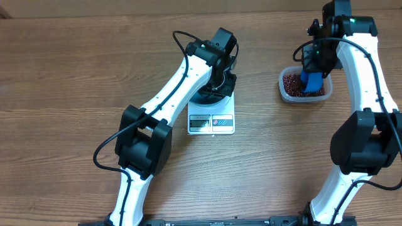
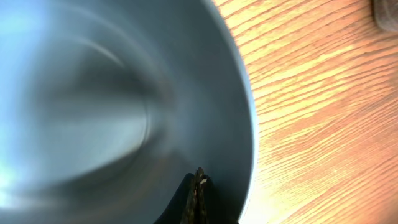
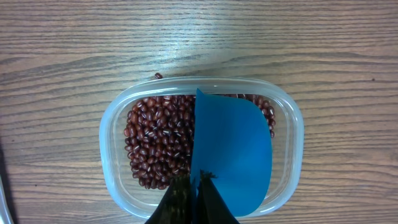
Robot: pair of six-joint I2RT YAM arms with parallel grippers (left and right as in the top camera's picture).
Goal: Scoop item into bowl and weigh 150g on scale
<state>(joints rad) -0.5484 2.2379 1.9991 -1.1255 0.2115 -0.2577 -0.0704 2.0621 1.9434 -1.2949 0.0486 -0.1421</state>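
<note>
I read the left hand as fingers together, low inside the bowl, which sits on the scale. Right hand is clamped on a blue scoop above the beans in their clear tub.

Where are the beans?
The beans lie in the clear tub at the overhead view's upper right, right of the scale, under the right gripper's blue scoop.

Both arms wear white shells with bulky black joint housings. The left arm, over the scale, carries a looping black cable along its links; the right arm, right of the scale, matches it
</note>
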